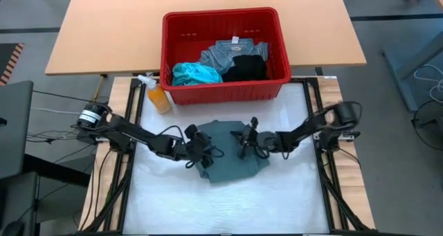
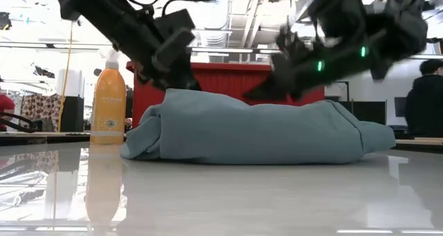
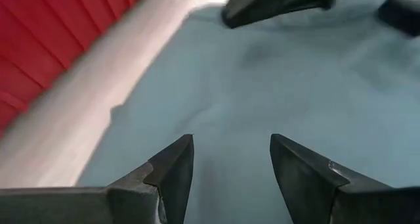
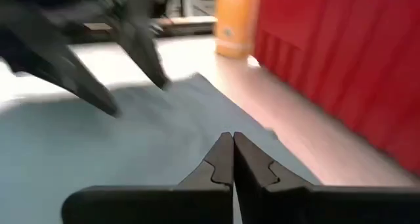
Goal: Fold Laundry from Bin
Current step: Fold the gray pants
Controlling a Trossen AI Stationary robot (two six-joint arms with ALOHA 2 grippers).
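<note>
One grey-green garment lies bunched, loosely folded, on the table.

Two dark jointed arms trailing black cables; the right gripper shows small green lights.

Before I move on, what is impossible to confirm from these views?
- Whether the shut right tool pinches any of the grey-green garment: no cloth shows between its tips.
- Garment's underside folds: hidden by its own top layer, high view.
- Bin contents below the top clothes: covered, high view.
</note>
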